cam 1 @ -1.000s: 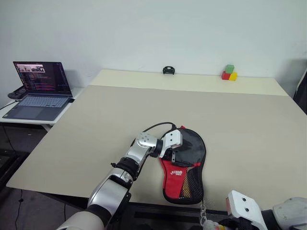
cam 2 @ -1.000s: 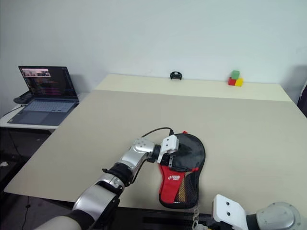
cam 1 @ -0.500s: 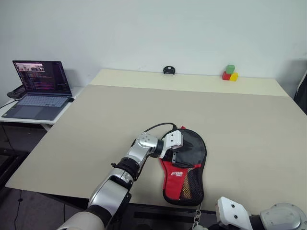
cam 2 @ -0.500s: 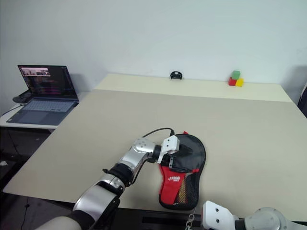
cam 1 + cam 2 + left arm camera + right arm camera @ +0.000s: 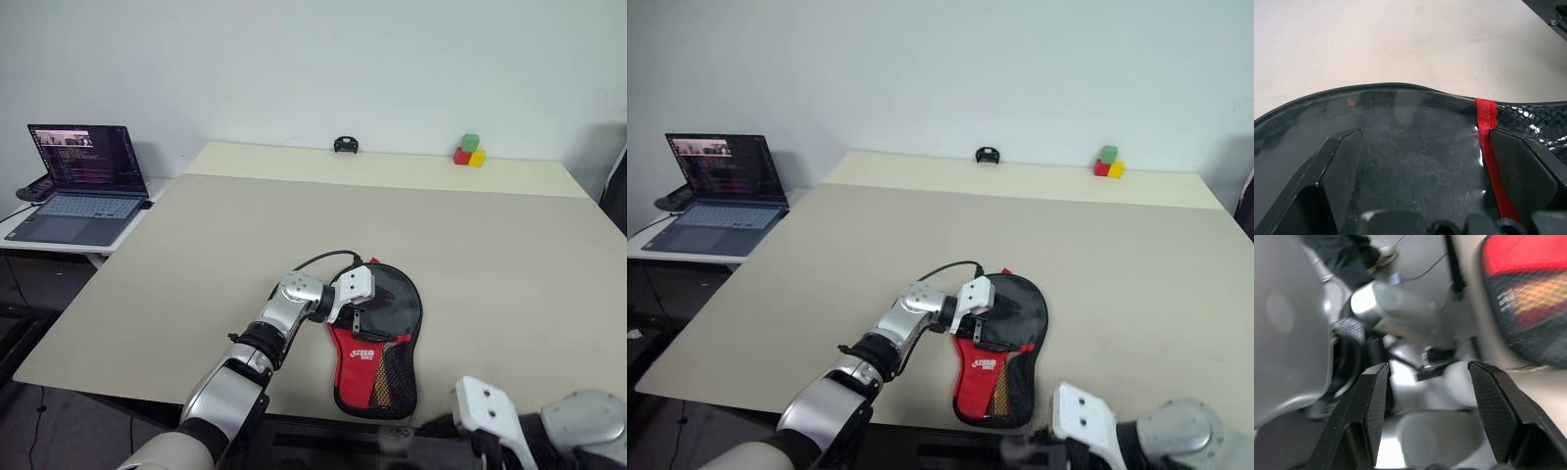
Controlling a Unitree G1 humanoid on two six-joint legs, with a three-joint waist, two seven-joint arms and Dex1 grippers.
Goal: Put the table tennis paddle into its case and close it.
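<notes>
We saw the left gripper [image 5: 1420,161] with its jaws spread wide, both black fingers [image 5: 1337,166] lying flat on the glossy round part of the paddle-shaped black fabric case with its red panel, white logo and mesh pocket [image 5: 377,338]; the jaws pressed down on it rather than clamping it. The right gripper [image 5: 1425,401] had its jaws apart with nothing between them, hanging off the near edge of the desk at about 5 o'clock from the case, with the case's red and mesh end in its wrist view [image 5: 1528,289].

The case lay flat near the front edge of the large beige desk [image 5: 245,235], round end at 12 o'clock, narrow end at 6 o'clock. Through the mesh we made out something orange-brown; whether the table tennis paddle sat inside we could not tell.

At the far edge, around 12 o'clock, sat a small black object [image 5: 344,145]; toward 1 o'clock stood small red, yellow and green blocks [image 5: 468,150], touching one another. At 10 o'clock, an open dark laptop [image 5: 83,176] rested on a separate white side table [image 5: 59,245].
</notes>
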